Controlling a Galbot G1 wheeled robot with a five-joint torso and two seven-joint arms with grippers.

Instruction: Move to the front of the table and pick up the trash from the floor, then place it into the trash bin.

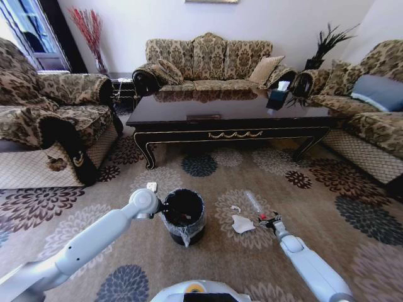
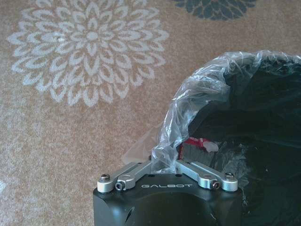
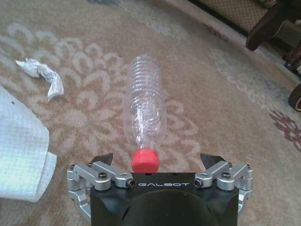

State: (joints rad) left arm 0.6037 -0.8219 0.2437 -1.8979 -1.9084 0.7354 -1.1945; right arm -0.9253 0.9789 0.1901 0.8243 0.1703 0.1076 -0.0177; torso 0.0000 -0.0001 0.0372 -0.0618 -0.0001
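The black trash bin [image 1: 183,216], lined with a clear bag [image 2: 188,113], stands on the carpet in front of the dark table [image 1: 233,116]. My left gripper [image 1: 161,206] is at its rim, shut on the bag's edge [image 2: 164,162]. A red-and-white scrap [image 2: 200,142] lies inside the bin. The trash lies to the bin's right: a clear plastic bottle [image 3: 146,106] with a red cap [image 3: 145,160], a flat white paper [image 1: 242,224] and a crumpled white scrap [image 3: 42,75]. My right gripper [image 3: 156,159] is open and low over the carpet, with the bottle's cap between its fingertips.
Patterned sofas stand to the left [image 1: 44,126], behind the table [image 1: 211,60] and to the right [image 1: 365,119]. A dark tissue box [image 1: 277,97] sits on the table.
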